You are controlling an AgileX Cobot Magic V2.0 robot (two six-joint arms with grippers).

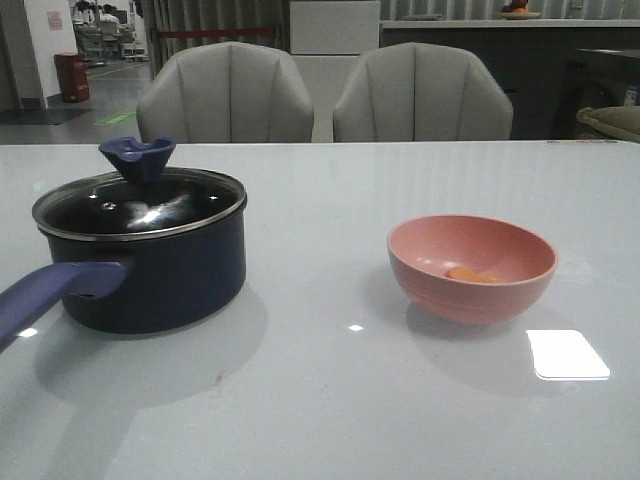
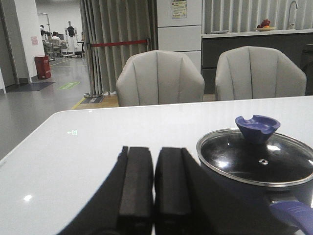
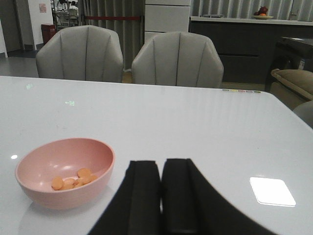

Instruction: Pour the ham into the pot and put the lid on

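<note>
Since the lid [image 1: 140, 203] sits on the pot [image 1: 150, 275], closing it, the ham [image 3: 73, 179] has no way in until that lid comes off. The pot stands on the robot's left half of the white surface [image 1: 330, 400], its long handle [image 1: 55, 295] running toward the near-left edge. The left claw [image 2: 154, 188] hangs just behind and beside the pot on the robot's side, its two dark fingers slightly apart with nothing between them. From that claw the lid's flared knob [image 2: 257, 128] lies ahead and off toward the table's middle, so the left arm is plainly the nearer one for lifting it.

On the right half sits the pink bowl [image 1: 472, 268], well apart from the pot, with several small flat orange pieces of ham lying in its bottom. The right claw [image 3: 161, 196] is likewise slightly open and empty; the bowl lies ahead of it and toward the pot's side, near enough that this arm looks the natural one to take the rim and tip.

Between bowl and pot the surface is bare, giving open room to carry the bowl across. The handle points away from that path, so it should not obstruct a pour. Bare surface left of the pot could take the lid.
</note>
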